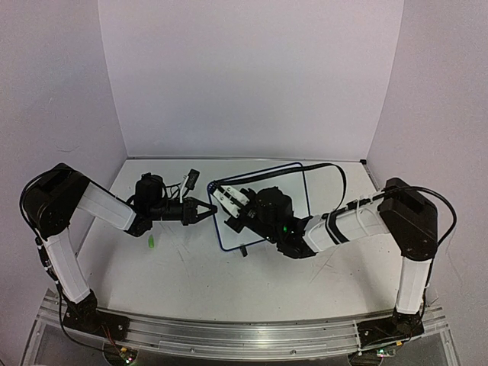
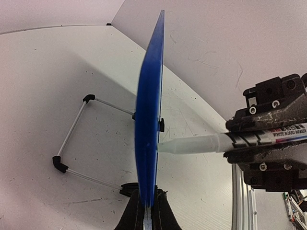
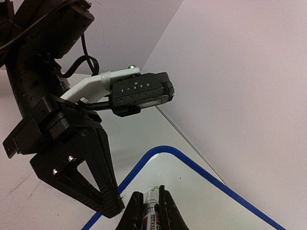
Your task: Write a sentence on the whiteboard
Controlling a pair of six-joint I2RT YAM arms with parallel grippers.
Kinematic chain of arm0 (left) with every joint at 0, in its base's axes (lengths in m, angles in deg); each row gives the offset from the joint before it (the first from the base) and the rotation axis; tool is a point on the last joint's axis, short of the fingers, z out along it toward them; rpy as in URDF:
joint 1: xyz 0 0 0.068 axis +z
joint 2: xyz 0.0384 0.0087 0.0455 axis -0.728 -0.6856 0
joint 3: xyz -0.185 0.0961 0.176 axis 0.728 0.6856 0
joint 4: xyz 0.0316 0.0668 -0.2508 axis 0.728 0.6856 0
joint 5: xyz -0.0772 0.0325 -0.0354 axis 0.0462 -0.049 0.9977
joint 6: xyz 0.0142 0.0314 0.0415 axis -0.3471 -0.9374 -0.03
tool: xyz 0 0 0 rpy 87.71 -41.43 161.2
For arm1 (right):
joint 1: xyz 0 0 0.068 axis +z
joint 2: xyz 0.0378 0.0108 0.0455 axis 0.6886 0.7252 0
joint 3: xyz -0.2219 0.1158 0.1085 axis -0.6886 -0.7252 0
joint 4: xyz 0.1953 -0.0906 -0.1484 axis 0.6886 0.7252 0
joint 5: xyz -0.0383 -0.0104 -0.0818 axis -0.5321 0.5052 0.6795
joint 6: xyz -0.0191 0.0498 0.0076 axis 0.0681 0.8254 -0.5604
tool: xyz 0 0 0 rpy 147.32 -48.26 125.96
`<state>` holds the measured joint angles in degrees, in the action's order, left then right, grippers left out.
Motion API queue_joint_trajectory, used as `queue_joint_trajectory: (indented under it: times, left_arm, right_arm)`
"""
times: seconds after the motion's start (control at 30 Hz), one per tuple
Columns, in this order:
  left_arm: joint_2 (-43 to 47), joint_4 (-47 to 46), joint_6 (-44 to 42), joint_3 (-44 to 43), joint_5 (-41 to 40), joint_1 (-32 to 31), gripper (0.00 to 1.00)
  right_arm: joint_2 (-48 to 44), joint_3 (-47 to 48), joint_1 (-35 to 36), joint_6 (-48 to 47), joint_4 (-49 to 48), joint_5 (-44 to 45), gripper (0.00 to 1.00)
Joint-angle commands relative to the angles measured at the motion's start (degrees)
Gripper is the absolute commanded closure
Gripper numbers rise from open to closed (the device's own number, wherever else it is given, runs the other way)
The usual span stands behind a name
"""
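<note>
Left wrist view: the whiteboard [image 2: 148, 96] is held edge-on over the middle of the desk [image 2: 43, 86], clamped by the left pincer [image 2: 146, 213], and the marker [image 2: 201, 143], clamped in the right pincer [image 3: 151, 215], is pressed to its face; light, even pressure is advised.

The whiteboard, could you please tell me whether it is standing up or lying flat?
Standing up: the left wrist view shows the whiteboard edge-on, its wire stand splayed behind, the left gripper clamped on its edge.

White face, blue rim on whiteboard [image 1: 290, 187]; marker [image 2: 211, 143] white barrel w/ black band, green tip; left gripper [image 2: 145, 211] & right gripper [image 3: 151, 203] black; table [image 1: 191, 274] white.
</note>
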<state>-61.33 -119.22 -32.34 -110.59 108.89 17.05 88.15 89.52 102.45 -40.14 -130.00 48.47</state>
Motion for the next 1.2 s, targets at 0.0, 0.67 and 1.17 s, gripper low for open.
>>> queue_joint_trajectory:
  times: [0.0, 0.67, 1.17]
  left_arm:
    - [1.8, 1.8, -3.2, -1.9, -1.5, 0.2, 1.0]
    - [2.0, 2.2, -3.5, -1.9, -1.4, 0.2, 1.0]
    - [1.7, 2.4, -3.6, -2.1, -1.3, 0.2, 1.0]
  right_arm:
    - [-0.7, -1.1, 0.0, 2.1, -1.6, 0.6, 1.0]
    - [-0.5, -3.1, 0.6, 5.0, -1.1, -0.3, 1.0]
    - [-0.1, -3.7, 0.9, 6.4, -1.1, 0.4, 1.0]
